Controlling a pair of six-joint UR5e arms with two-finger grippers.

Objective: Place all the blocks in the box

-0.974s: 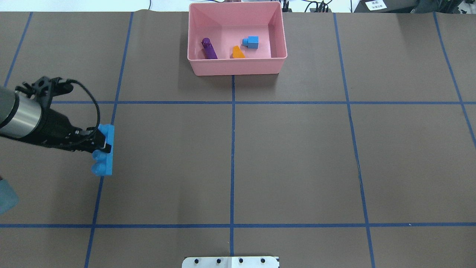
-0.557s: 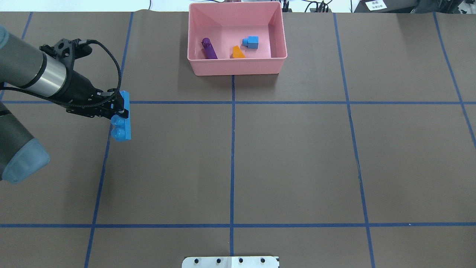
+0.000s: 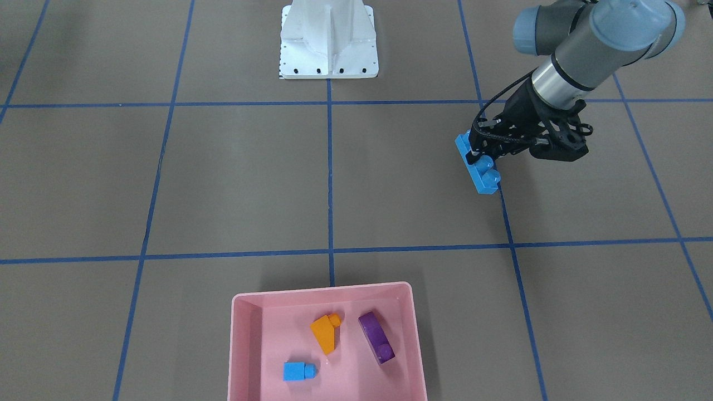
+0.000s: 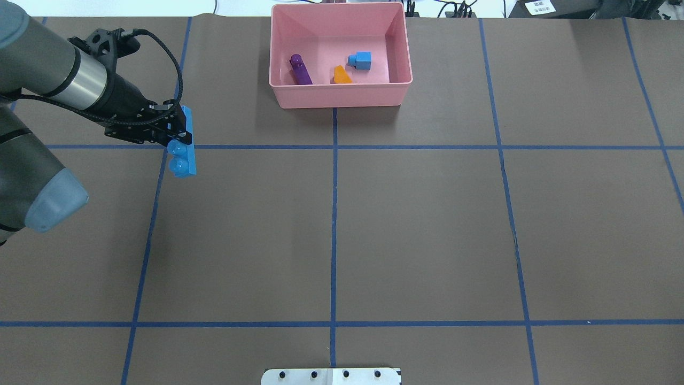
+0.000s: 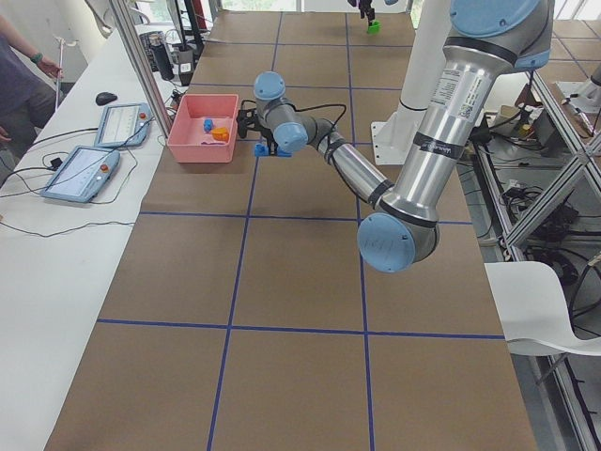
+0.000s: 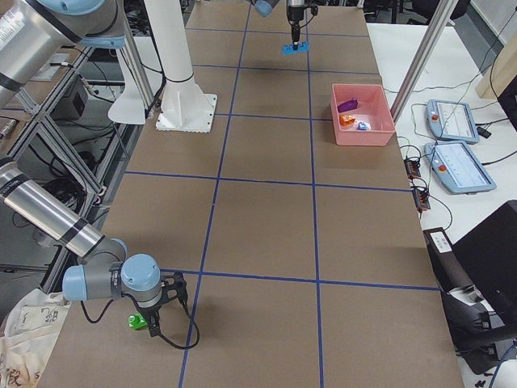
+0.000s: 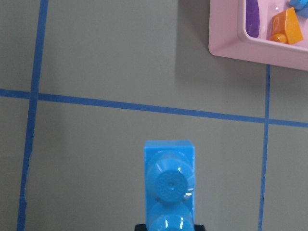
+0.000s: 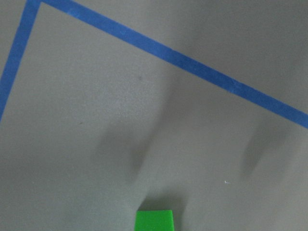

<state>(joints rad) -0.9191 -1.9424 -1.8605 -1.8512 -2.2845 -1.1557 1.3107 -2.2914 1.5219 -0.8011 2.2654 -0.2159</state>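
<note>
Brown paper marked off by blue tape covers the table (image 4: pixel 427 214), and the pink box (image 4: pixel 342 97) sits at its far edge in the overhead view. Three blocks lie on the box floor: the purple block (image 4: pixel 301 69) on the left, the orange block (image 4: pixel 341 75) in the middle against the near wall, and the blue cube (image 4: pixel 362 60) behind it to the right.

The long block (image 4: pixel 181 160) is a light-blue bar. Two round studs show below the fingers, facing sideways toward the arm. The left gripper (image 4: pixel 173 131) is clamped across its middle, so the lower half juts out past the fingertips. It hangs over a tape crossing, well apart from the box and to its left in the overhead view.

The green block (image 6: pixel 137 322) lies on the table far out at the robot's right end. The right gripper (image 6: pixel 150 310) is just beside it, and its fingers are apart.

A second ago the long block was nearer the robot and further left. Since then the left arm has carried it toward the far edge and a little rightward, closer to the box. The three blocks in the box have not shifted.
</note>
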